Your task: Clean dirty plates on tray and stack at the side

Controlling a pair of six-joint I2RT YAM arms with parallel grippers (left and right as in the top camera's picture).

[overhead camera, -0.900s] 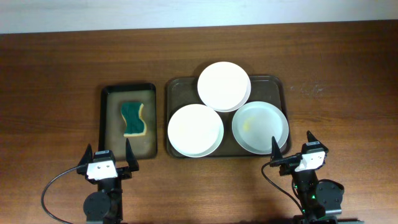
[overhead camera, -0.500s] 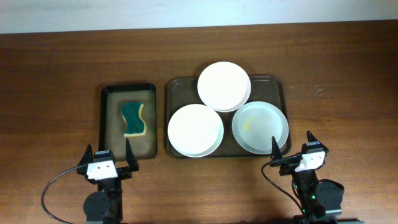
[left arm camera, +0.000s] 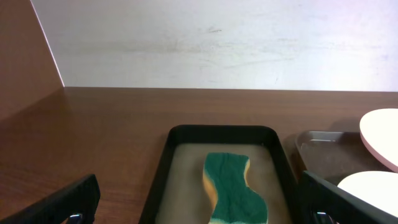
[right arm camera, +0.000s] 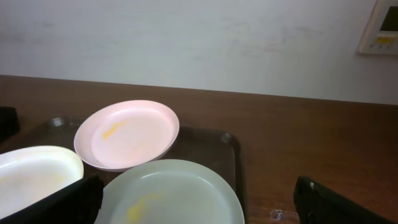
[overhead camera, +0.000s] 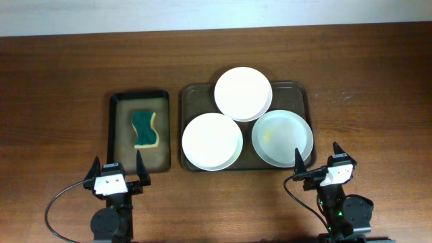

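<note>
Right claw [overhead camera: 317, 160] hangs released and empty, fingers spread wide. Just ahead of it a yellow-smeared plate [overhead camera: 283, 138] lies on the tray [overhead camera: 183, 128], with a second plate [overhead camera: 212, 141] ahead-left and a third plate [overhead camera: 243, 93] farther on, overlapping both. Left claw [overhead camera: 117, 165] is likewise spread and empty; ahead of it a green sponge [overhead camera: 144, 129] lies in a small dark tray [overhead camera: 119, 101].

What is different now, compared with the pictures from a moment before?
Nothing has visibly changed. The left claw and right claw stay open, holding nothing. The three plates remain on the tray, and the sponge lies in the smaller dark tray.
</note>
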